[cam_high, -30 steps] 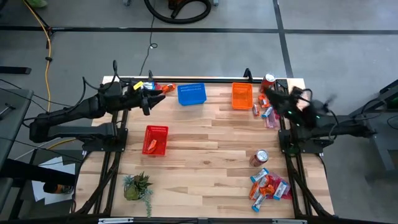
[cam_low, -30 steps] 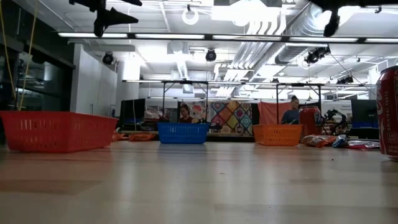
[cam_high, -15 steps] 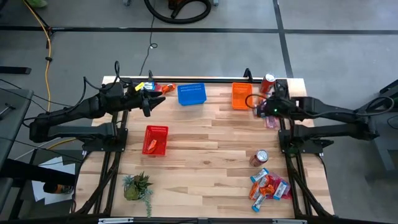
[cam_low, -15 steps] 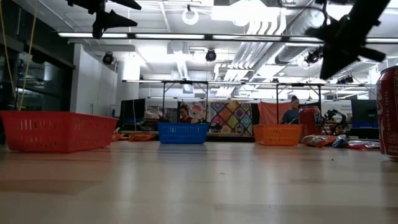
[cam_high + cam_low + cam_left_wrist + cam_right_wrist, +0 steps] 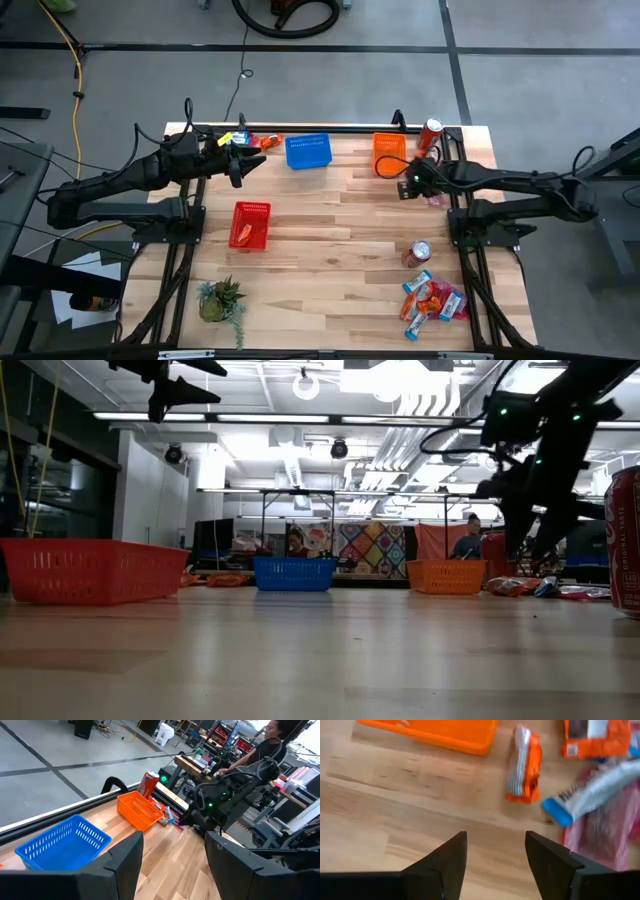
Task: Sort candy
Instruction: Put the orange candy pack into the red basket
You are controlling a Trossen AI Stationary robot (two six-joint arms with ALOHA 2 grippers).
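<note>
Right gripper (image 5: 404, 186): It has swung in from the table's right edge and come down low. A moment ago it was pinched tight; now its two fingers (image 5: 445, 857) stand wide apart with nothing between them.
Where it is: It hangs just in front of the orange basket (image 5: 389, 154), beside a small bunch of candy.
Candy near it (image 5: 525, 764): An orange packet lies flat on the wood, just past the open fingers. A blue-and-white bar (image 5: 592, 792) lies beside it, with its far end on a pink wrapper (image 5: 600, 827). Another orange packet (image 5: 597, 737) lies farther back. None of them is inside the basket.
What this means: The right gripper looks ready to pick one candy. The orange packet is closest, and the orange basket is right next to it, so that looks like the next one to sort.
Left gripper (image 5: 236, 166): It waits up in the air near the table's far left corner, with its fingers wide and empty. It has not moved.
Candy by the left arm (image 5: 240, 139): A few pieces lie at the far left edge, next to the blue basket (image 5: 307, 150).
More candy (image 5: 432, 297): A pile sits at the near right corner, close to a red soda can (image 5: 417, 253).
Red basket (image 5: 249, 224): It sits on the left side. What is inside cannot be made out.
How far along: Most candy looks unsorted.
</note>
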